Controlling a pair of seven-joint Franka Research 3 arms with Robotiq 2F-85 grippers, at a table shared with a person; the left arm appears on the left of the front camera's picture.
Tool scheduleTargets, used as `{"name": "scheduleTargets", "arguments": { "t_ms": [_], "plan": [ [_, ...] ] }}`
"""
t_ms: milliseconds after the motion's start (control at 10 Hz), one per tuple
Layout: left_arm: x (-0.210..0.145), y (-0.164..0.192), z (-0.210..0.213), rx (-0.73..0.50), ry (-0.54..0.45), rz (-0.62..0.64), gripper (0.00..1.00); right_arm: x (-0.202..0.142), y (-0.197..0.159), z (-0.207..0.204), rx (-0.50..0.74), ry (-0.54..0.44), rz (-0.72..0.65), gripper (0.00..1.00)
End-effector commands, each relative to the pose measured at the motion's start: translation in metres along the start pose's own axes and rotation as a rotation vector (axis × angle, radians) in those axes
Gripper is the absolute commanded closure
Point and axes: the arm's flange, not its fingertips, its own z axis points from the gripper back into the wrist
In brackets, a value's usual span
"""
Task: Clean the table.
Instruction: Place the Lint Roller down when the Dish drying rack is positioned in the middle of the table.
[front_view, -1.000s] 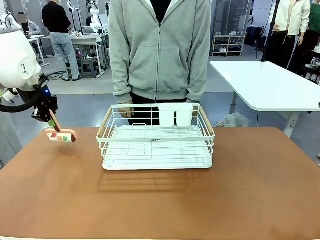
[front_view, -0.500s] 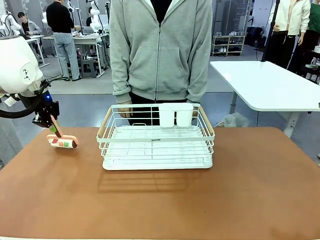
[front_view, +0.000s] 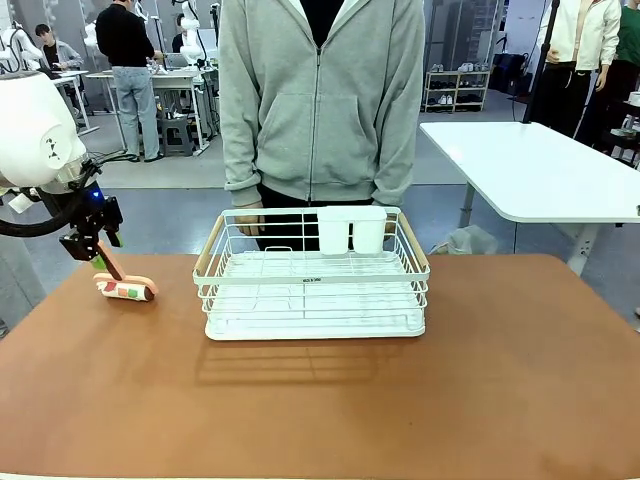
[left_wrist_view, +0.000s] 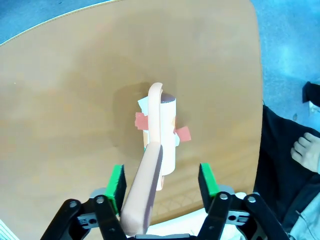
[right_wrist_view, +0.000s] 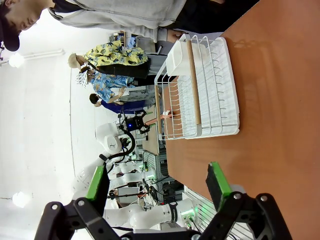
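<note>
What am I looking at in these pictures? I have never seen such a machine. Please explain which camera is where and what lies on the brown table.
Two white robot arms share a table with a person standing at its far side. The front view comes from a fixed camera between the arms; the other two pictures come from cameras on each wrist. On the table stand a white wire dish rack and a lint roller with a peach handle. The left gripper has its green pads open on either side of the roller's handle, whose roll rests on the table. The right gripper is open and holds nothing.

lint roller (front_view: 126, 289) left of rack (front_view: 312, 290), on table (front_view: 400, 400)
</note>
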Motion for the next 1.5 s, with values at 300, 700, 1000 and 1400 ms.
{"name": "scheduleTargets", "arguments": {
  "t_ms": [300,700,1000,1400],
  "plan": [
    [0.001,0.012,0.040,0.272,0.082,0.066,0.00,-0.003,0.003,0.000,0.010,-0.005,0.001,0.00],
    [0.002,0.009,0.067,0.397,0.053,0.119,0.00,-0.003,0.003,0.000,0.010,-0.005,0.001,0.00],
    [0.001,0.016,0.064,0.372,0.070,0.097,0.00,-0.003,0.003,0.000,0.010,-0.005,0.001,0.00],
    [0.001,0.016,0.064,0.372,0.070,0.097,0.00,-0.003,0.003,0.000,0.010,-0.005,0.001,0.00]
  ]
}}
